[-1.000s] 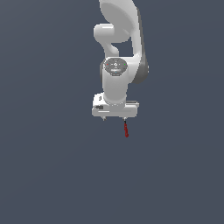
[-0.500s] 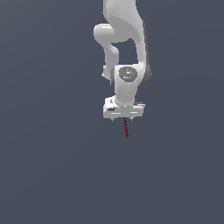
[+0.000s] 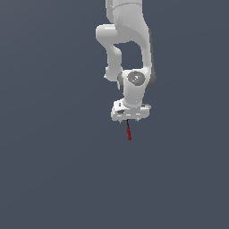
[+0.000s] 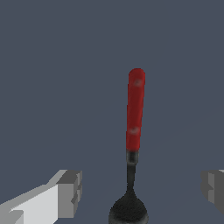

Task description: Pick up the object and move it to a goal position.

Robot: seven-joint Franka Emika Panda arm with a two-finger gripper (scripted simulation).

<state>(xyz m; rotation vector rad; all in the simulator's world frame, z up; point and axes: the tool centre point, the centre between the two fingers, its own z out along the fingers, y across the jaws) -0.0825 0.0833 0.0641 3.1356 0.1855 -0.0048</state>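
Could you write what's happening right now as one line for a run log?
arm: above object | gripper: open, fingers either side, not touching | object: red-handled spoon, dark bowl toward gripper | status: not grasped

The spoon's (image 4: 134, 131) black bowl is cut off by the wrist picture's edge; one gripper finger (image 4: 65, 194) and its opposite run out of frame; in the exterior view the fingertips are too small to make out.

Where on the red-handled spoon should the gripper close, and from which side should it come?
Probably on the thin black neck or the lower end of the red handle of the spoon, coming straight down from above. It lies flat and long between the open fingers, so they would close across its narrow width. The rounded bowl looks harder to pinch.
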